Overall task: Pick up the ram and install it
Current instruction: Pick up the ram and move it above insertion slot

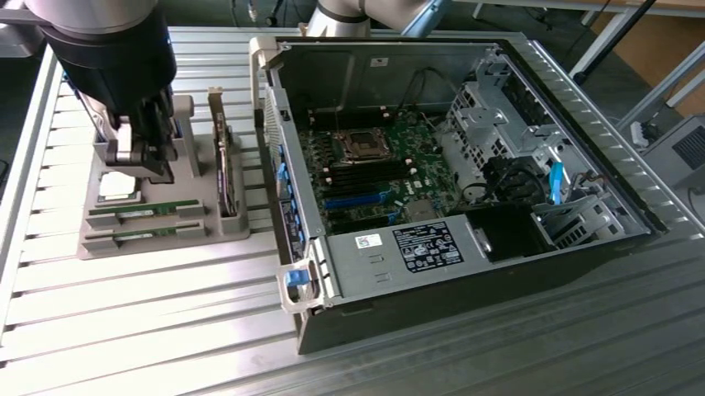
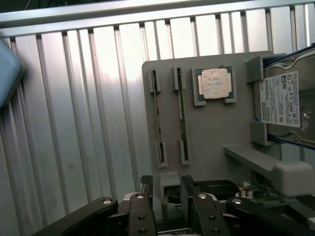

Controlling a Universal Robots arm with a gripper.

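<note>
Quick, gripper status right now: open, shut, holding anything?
Gripper: open, holding nothing, over the gray parts tray.

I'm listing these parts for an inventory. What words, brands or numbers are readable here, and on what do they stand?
Only one brand name reads clearly enough to quote.
Hard drive label: dark print on white, "TOSHIBA", the rest too small to read.
Power supply label: white print on black, blurred.
White sticker beside it: a dark mark, unreadable.
Memory sticks: no readable text.
Processor: no readable text.
</note>
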